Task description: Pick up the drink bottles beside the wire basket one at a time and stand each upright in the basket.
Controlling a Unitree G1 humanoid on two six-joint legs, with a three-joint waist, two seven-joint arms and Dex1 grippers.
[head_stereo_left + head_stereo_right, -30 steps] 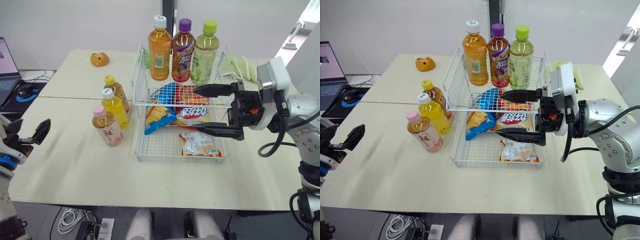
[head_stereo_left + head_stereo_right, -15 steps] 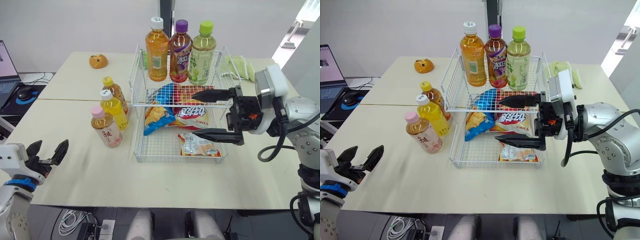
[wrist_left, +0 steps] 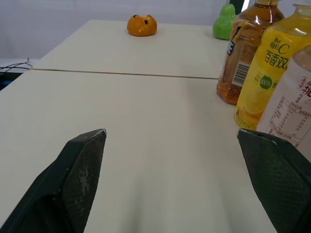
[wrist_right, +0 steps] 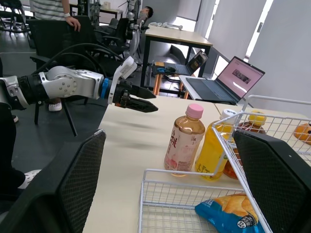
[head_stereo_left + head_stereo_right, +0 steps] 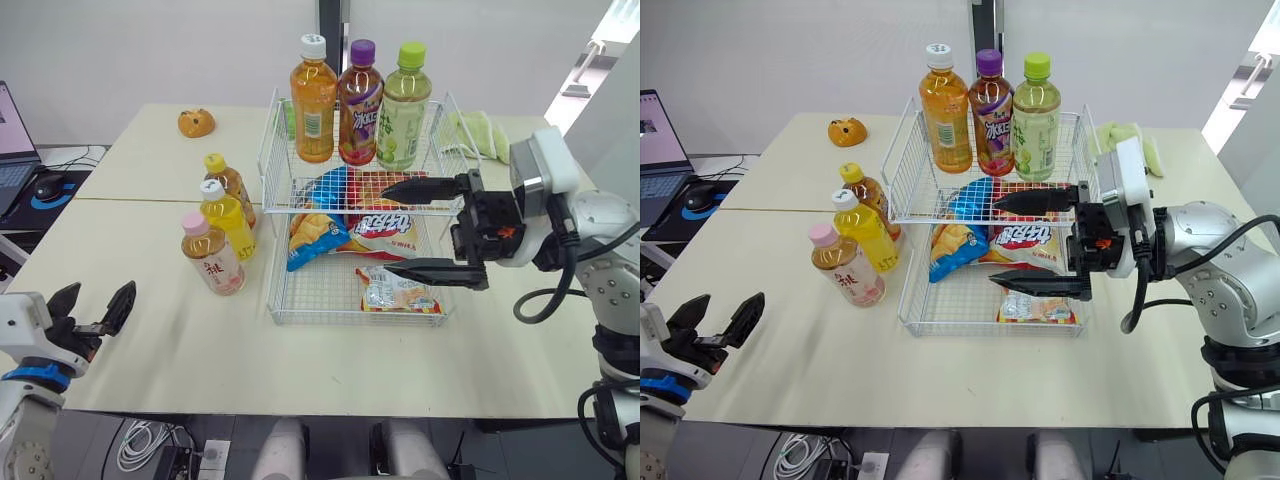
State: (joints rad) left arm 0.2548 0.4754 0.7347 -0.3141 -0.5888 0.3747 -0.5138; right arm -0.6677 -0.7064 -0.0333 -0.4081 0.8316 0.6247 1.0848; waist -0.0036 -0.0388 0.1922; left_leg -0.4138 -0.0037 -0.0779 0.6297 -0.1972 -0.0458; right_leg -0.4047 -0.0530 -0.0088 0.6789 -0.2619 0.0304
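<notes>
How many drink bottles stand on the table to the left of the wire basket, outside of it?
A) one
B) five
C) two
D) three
D: three stand there upright, beside the wire basket: the pink-capped bottle, the yellow bottle with a white cap and the amber bottle with a yellow cap.
</notes>
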